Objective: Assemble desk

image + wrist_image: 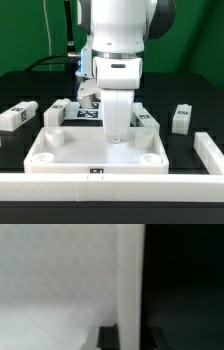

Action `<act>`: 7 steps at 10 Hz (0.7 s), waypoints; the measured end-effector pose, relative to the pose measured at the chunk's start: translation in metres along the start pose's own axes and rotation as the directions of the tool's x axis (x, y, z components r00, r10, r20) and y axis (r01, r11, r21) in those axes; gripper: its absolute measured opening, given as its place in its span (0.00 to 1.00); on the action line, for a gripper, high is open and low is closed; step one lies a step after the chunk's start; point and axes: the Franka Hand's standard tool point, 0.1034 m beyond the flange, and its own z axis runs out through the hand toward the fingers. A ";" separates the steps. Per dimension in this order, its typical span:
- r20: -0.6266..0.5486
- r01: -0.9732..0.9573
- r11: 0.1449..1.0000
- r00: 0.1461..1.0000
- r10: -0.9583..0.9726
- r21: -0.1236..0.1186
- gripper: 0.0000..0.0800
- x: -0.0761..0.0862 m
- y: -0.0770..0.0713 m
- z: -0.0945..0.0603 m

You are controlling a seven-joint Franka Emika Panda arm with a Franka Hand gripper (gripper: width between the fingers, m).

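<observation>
The white desk top (60, 155), a rimmed tray with round corner sockets, lies in the middle of the black table. My gripper (120, 133) reaches straight down onto its far rim. In the wrist view the rim (130, 280) runs between my two dark fingertips (108, 338), which press on either side of it; the gripper (131, 335) is shut on the rim. The tray floor (50, 274) lies on one side and the dark table on the other. Several white tagged legs lie loose: two toward the exterior view's left (20, 115) (57, 112), two toward its right (147, 119) (181, 118).
The long white rail wall (100, 186) runs along the front and turns up the exterior view's right side (210, 152), close to the tray's front edge. The marker board (88, 110) lies behind the tray, partly hidden by my arm.
</observation>
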 end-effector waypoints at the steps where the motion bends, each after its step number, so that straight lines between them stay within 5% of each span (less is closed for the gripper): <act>1: -0.002 0.017 1.000 1.000 -0.017 0.001 0.07 0.010 0.006 -0.001; 7: -0.014 0.004 1.000 1.000 -0.004 0.005 0.07 0.049 0.017 -0.002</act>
